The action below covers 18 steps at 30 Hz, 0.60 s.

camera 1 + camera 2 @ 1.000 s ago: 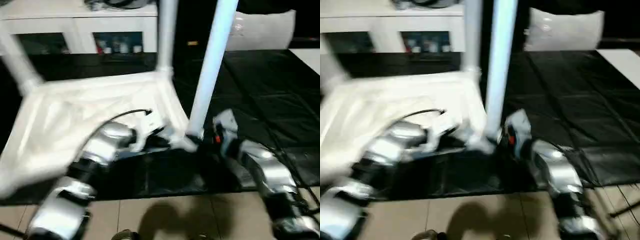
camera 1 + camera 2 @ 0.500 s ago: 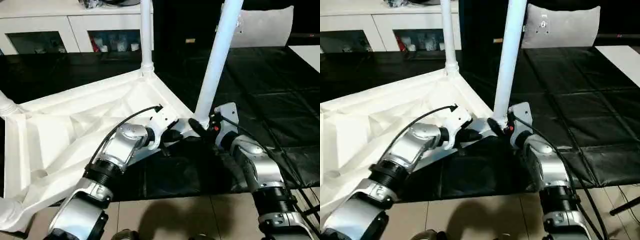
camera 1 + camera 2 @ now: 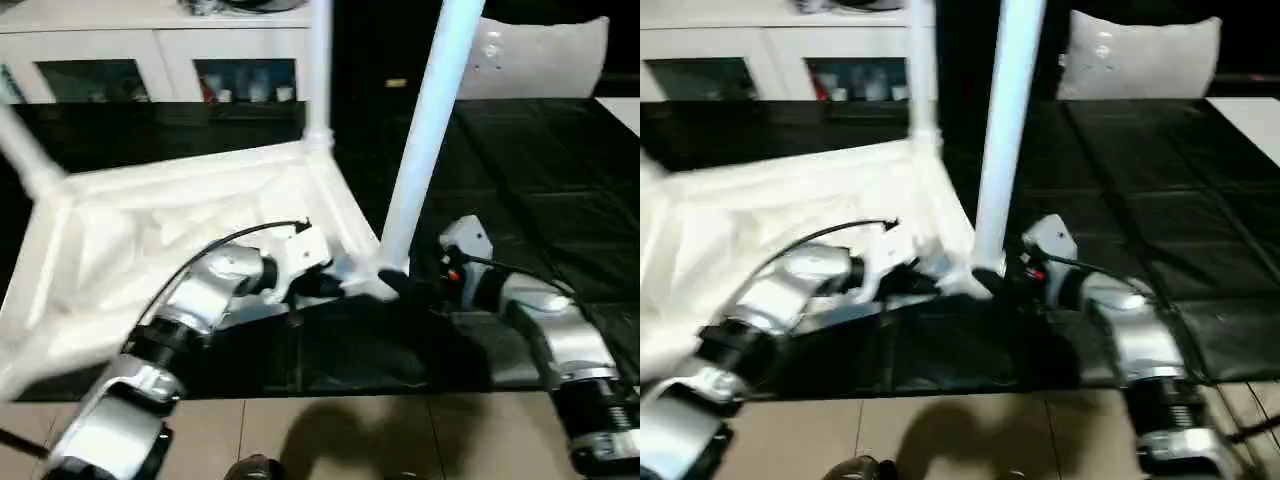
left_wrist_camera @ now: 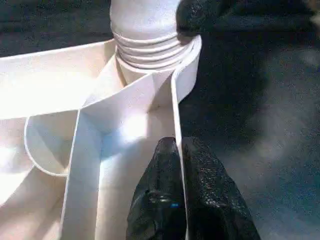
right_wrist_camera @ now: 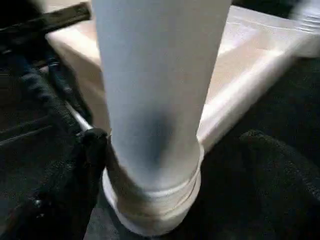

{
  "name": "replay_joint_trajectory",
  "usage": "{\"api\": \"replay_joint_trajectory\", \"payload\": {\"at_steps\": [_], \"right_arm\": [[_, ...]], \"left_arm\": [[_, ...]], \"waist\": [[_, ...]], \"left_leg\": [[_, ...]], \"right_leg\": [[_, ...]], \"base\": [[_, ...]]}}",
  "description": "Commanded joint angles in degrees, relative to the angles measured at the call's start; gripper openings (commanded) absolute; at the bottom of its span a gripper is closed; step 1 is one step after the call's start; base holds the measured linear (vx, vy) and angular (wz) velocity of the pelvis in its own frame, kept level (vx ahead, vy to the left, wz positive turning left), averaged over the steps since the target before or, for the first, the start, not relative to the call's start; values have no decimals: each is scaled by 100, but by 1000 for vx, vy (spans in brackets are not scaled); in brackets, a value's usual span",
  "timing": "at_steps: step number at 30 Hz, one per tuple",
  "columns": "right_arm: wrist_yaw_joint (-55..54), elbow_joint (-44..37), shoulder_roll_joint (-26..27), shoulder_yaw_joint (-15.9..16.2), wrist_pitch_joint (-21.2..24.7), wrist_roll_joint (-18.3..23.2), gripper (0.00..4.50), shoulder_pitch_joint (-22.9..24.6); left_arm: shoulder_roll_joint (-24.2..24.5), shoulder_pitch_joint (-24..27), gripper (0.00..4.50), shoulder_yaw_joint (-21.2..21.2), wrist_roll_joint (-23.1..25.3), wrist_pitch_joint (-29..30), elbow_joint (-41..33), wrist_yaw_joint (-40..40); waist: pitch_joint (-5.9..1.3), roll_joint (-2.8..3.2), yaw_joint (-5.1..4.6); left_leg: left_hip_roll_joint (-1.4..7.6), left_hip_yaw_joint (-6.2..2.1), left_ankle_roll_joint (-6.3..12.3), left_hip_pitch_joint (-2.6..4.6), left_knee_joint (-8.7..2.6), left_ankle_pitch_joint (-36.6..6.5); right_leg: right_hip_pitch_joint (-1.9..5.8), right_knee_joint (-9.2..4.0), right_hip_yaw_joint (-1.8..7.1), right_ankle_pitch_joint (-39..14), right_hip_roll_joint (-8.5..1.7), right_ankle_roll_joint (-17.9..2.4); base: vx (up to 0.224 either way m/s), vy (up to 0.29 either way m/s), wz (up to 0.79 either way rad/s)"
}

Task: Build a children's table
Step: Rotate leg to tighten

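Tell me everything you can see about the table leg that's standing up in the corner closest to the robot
The leg is a long, round, smooth white post, plastic by its look, with a bluish cast in the light. It stands nearly upright, leaning slightly, and runs past the picture's top. Its ribbed foot sits in the round corner socket of the upturned white tabletop, which lies on black sheeting. The left gripper pinches the tabletop's rim just beside it; the right gripper's black fingers flank its base.

Right gripper releasing the near corner leg.
The right gripper (image 3: 425, 290), half a second ago closed against the tall white tapered plastic leg (image 3: 425, 140) at its base, now stands with fingers spread apart.
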Motion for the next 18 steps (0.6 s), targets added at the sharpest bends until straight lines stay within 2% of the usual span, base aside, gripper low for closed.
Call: {"api": "replay_joint_trajectory", "payload": {"at_steps": [1,2,3,4,7,11,16,18], "right_arm": [[341,-51,-223,119,-40,-28,443,-27],[402,-34,-263,162,-81,-59,443,-36],[591,19,-375,288,-214,-146,443,-64],[618,25,-387,303,-231,-153,443,-67],[1042,-82,-484,416,-321,-57,443,-47],[1670,-357,-606,572,-213,184,443,54],[1924,-450,-711,709,-198,269,443,92],[1939,-458,-707,704,-214,275,417,101]], "left_arm": [[66,-52,0,-254,-24,-274,-229,-541],[93,-58,0,-277,-28,-306,-216,-612],[175,-89,0,-355,-35,-447,-145,-835],[186,-95,0,-367,-35,-476,-130,-866],[257,-126,0,-451,-25,-716,-30,-1154],[297,-143,0,-512,-50,-896,-7,-1433],[303,-173,0,-542,-56,-983,41,-1496],[294,-193,0,-542,-50,-1015,79,-1494]], "waist": [[-430,-35,-16],[-432,-34,-9],[-432,-68,-7],[-423,-60,-7],[-414,-105,-10],[-421,-95,14],[-421,-90,54],[-423,-97,61]], "left_leg": [[349,-149,364,221,-380,-1176],[349,-151,351,225,-380,-1200],[350,-148,333,222,-381,-1230],[347,-149,322,214,-385,-1271],[347,-152,310,209,-392,-1308],[357,-151,372,212,-385,-1217],[367,-150,383,225,-386,-1219],[361,-151,363,219,-387,-1235]], "right_leg": [[236,-392,187,-454,-328,-1492],[232,-395,186,-488,-330,-1492],[237,-395,190,-540,-341,-1480],[238,-406,196,-645,-350,-1457],[237,-424,202,-859,-358,-1409],[230,-408,203,-810,-352,-1405],[215,-411,203,-841,-350,-1432],[218,-408,204,-858,-356,-1424]], "base": [[0,0,0],[0,0,0],[0,0,0],[0,0,0],[0,0,0],[0,0,0],[0,0,0],[0,0,0]]}}
